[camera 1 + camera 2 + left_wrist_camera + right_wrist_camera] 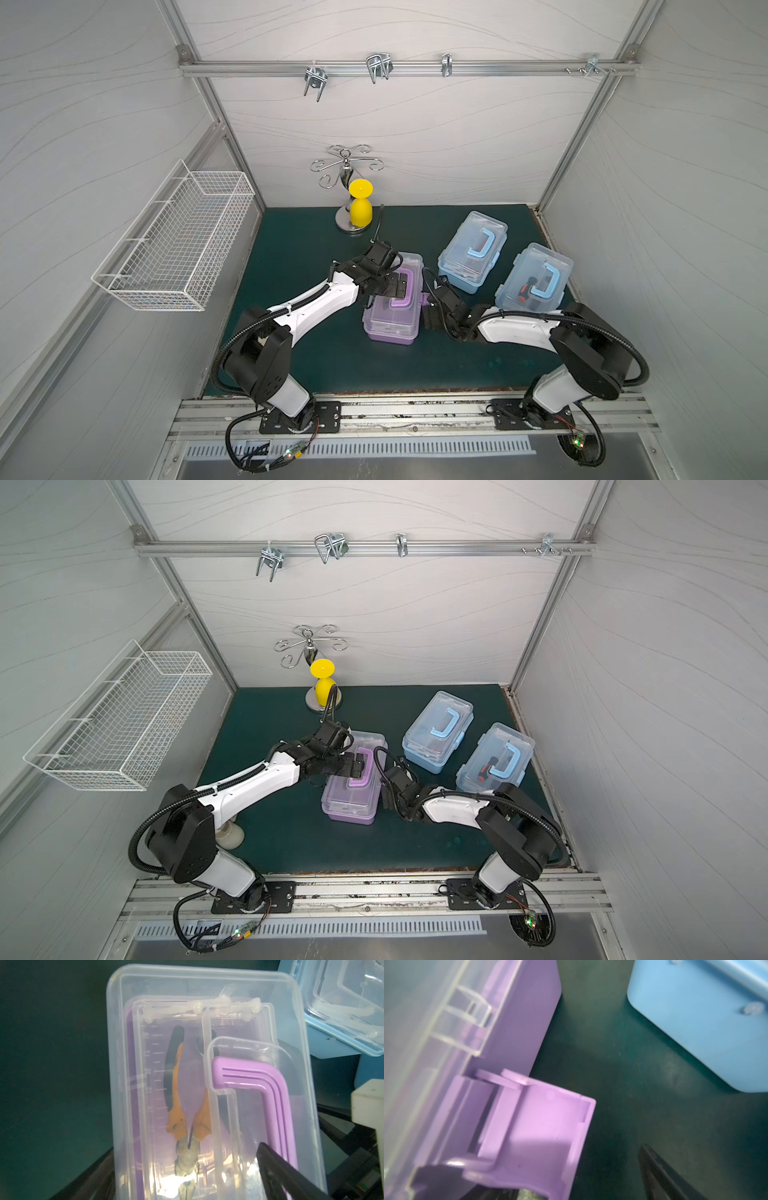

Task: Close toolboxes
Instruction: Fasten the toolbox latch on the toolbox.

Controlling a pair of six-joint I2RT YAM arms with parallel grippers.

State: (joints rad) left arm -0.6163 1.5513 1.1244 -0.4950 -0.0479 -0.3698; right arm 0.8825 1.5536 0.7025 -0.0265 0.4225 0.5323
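Note:
In both top views the purple toolbox (395, 320) (353, 804) lies mid-mat with its clear lid down. Pliers with orange grips (178, 1109) show through the lid beside the purple handle (270, 1093). My left gripper (388, 286) (357, 766) (185, 1167) hovers open over the lid, its fingers spread wide by the handle. My right gripper (432, 305) (388, 789) (542, 1167) is open at the box's right side, and the purple latch (542, 1126), swung outward, lies between its fingers. Two light blue toolboxes (471, 253) (534, 278) stand to the right with their lids down.
A white wire basket (174, 237) hangs on the left wall. A chrome stand with a yellow cup (360, 208) is at the mat's back edge. The nearer blue box (699, 1028) sits a short gap from the purple latch. Metal hooks (378, 66) hang on the rear rail.

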